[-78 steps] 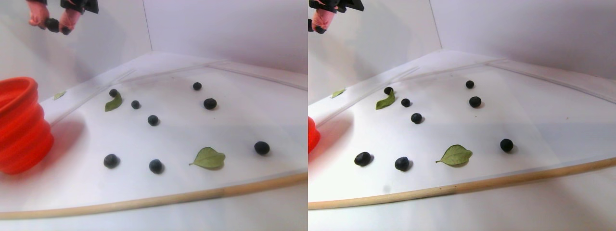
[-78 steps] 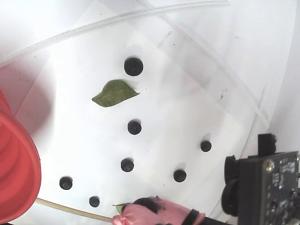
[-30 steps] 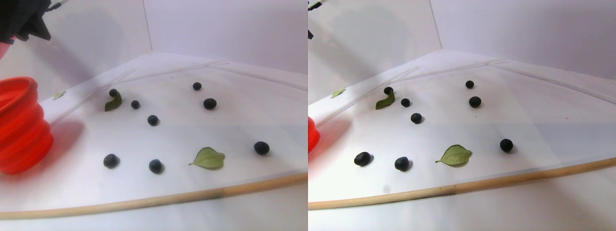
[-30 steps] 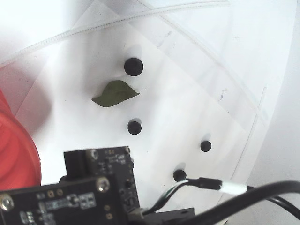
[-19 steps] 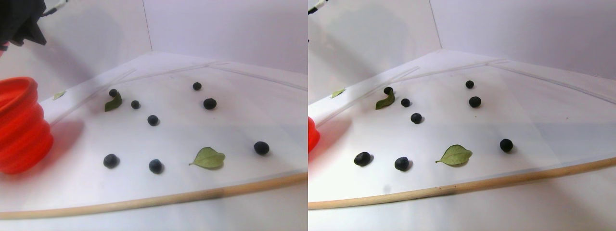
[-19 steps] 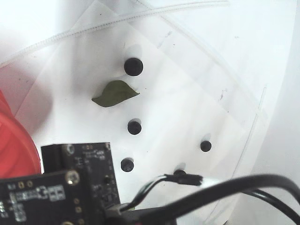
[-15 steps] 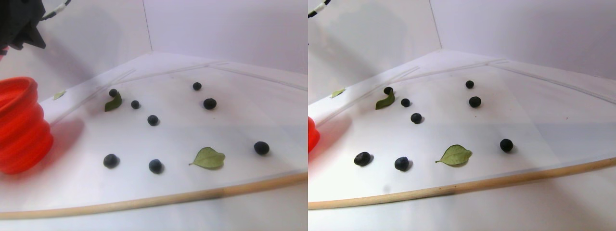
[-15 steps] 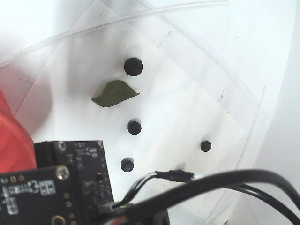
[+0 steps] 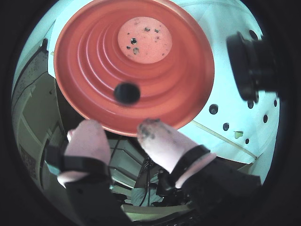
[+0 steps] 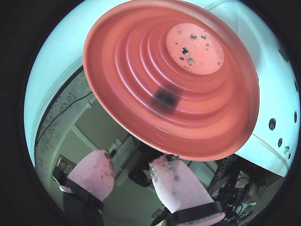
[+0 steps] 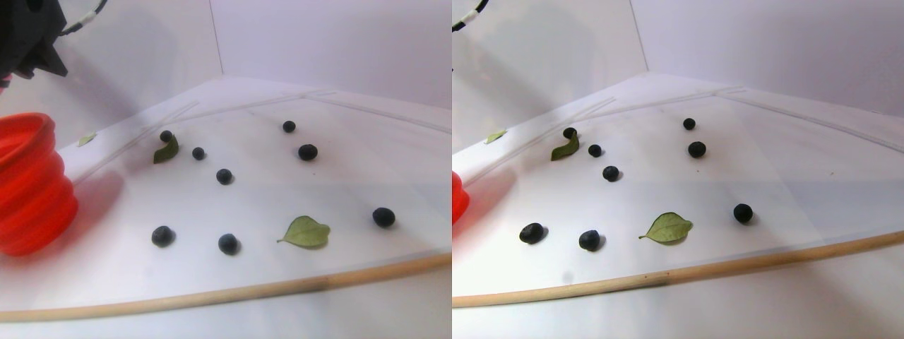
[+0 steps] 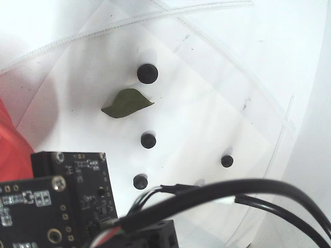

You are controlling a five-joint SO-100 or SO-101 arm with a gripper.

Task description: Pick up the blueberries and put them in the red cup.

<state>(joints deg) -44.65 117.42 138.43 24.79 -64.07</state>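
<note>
**Gripper above red cup, one berry inside**

- Gripper (image 9: 117, 129): pink-covered fingers (image 9: 89, 139), spread apart with nothing between them; jaws released. It hangs over the cup's rim in both wrist views (image 10: 131, 165); the finger at 5 o'clock carries dark stains.
- Red cup (image 9: 183, 66): ridged inner rings, small dark flecks on its floor. In the stereo pair view it stands at the 9 o'clock edge of the white sheet (image 11: 32, 191).
- Berry in cup (image 9: 127, 92): a dark round berry against the inner rings, toward 7 o'clock of the cup's floor; blurred in a wrist view (image 10: 163, 98).
- Blueberries on sheet (image 11: 224, 176): eight in the left half of the stereo pair view, scattered well apart from the cup; two nearest the camera (image 11: 163, 236), one at 3 o'clock (image 11: 383, 217).
- Leaves: one flat green leaf (image 11: 306, 232) at 5 o'clock of the sheet, one curled leaf (image 11: 167, 150) touching a berry at 11 o'clock.
- Circuit board (image 12: 51, 201): dark, with black cables, covering the 7 o'clock corner of the fixed view.
</note>
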